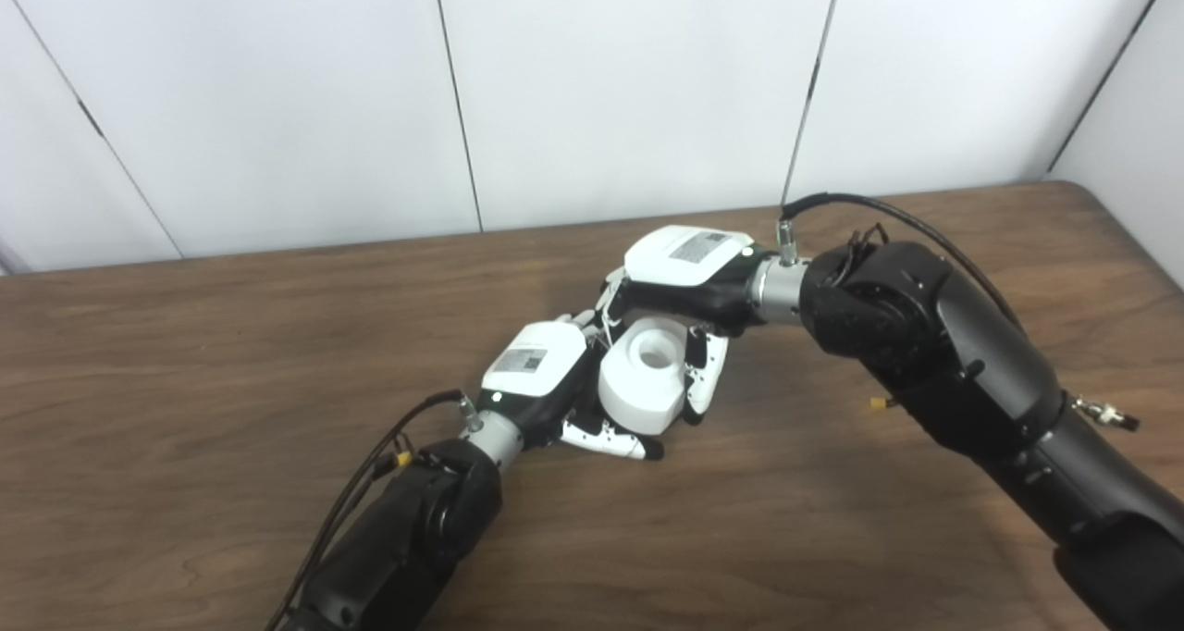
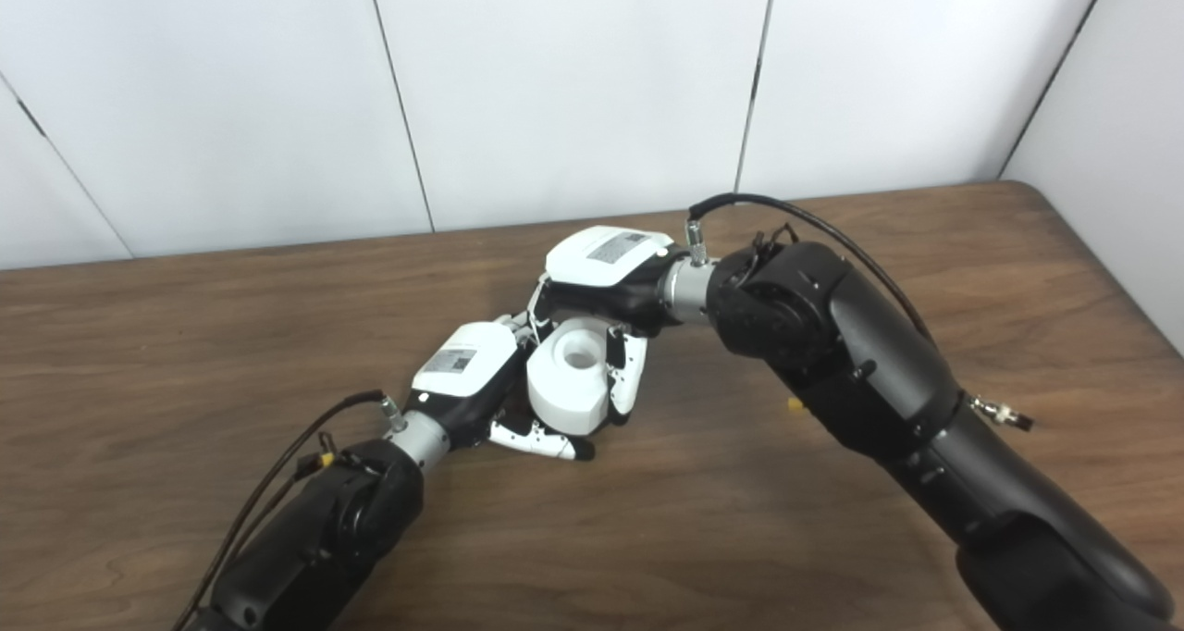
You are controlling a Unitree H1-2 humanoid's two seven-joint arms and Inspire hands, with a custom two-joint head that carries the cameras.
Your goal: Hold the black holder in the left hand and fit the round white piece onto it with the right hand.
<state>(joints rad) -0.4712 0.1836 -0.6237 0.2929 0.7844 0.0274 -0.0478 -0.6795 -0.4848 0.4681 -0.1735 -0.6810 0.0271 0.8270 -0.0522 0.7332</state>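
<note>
White wall panels are backing a brown wooden table (image 1: 231,353). At the table's centre, the round white piece (image 1: 645,374) is sitting with its bore pointing up and tilting toward 1 o'clock. The right hand (image 1: 680,284) is curling its fingers (image 1: 705,372) around it from 12 o'clock; the left hand (image 1: 546,377) is wrapping it from 9 o'clock. The black holder is hidden from view.
</note>
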